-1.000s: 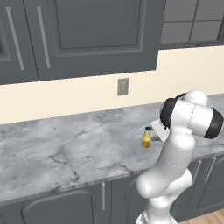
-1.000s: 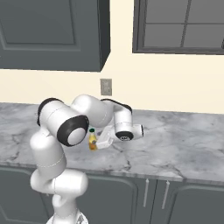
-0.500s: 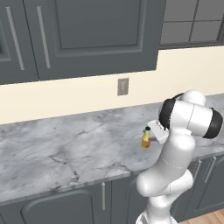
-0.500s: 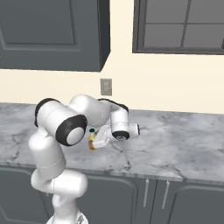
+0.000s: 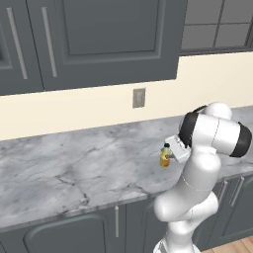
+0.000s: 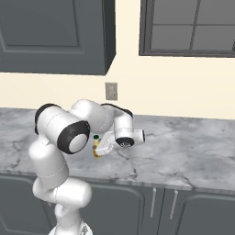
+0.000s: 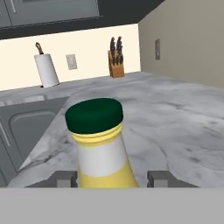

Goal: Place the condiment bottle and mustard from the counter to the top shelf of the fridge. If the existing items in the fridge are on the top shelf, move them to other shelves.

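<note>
One small yellow-orange mustard bottle (image 7: 103, 151) with dark green cap, upright on grey-white marbled stone counter (image 5: 74, 168), well back from the front edge. Two-finger gripper (image 7: 114, 179) level with the bottle, one fingertip either side. Grasping or merely flanking: cannot tell. Contents not visible.

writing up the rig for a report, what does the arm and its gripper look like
The arm is glossy white with rounded, bulging segments and black bands at the joints. No cables can be seen on it, but there is a small pale logo on a black joint cap near the hand. It ends in a flat white hand. The gripper has two small dark grey, blocky fingertips.
</note>
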